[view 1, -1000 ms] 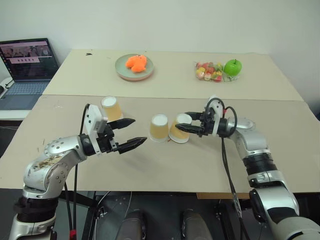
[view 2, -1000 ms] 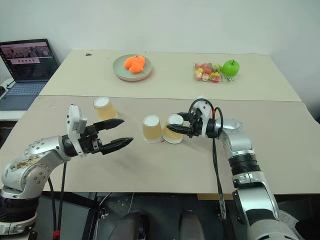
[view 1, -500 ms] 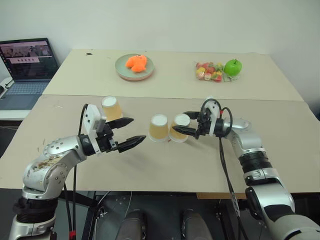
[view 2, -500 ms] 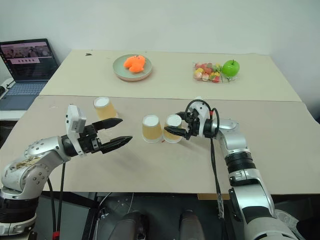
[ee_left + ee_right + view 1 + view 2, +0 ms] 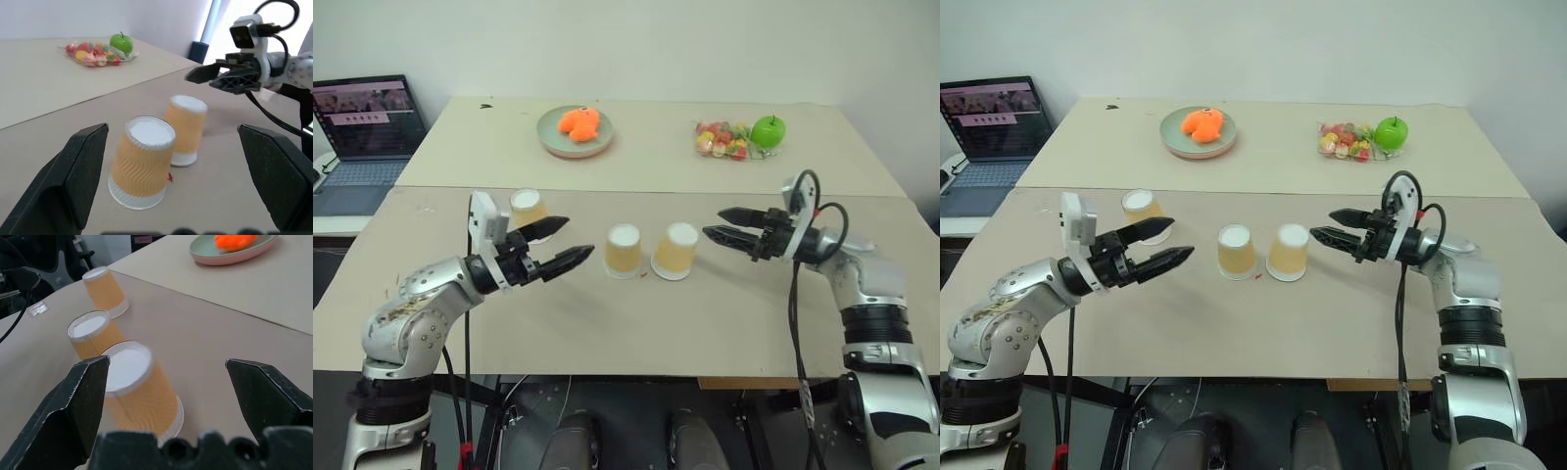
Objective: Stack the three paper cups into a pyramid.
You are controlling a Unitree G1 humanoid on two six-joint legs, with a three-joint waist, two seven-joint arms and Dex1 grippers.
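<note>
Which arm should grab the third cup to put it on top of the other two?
Left. The left gripper is open right beside the lone cup, while the right gripper sits beyond the two base cups.

Both grippers, left and right, wide open
</note>
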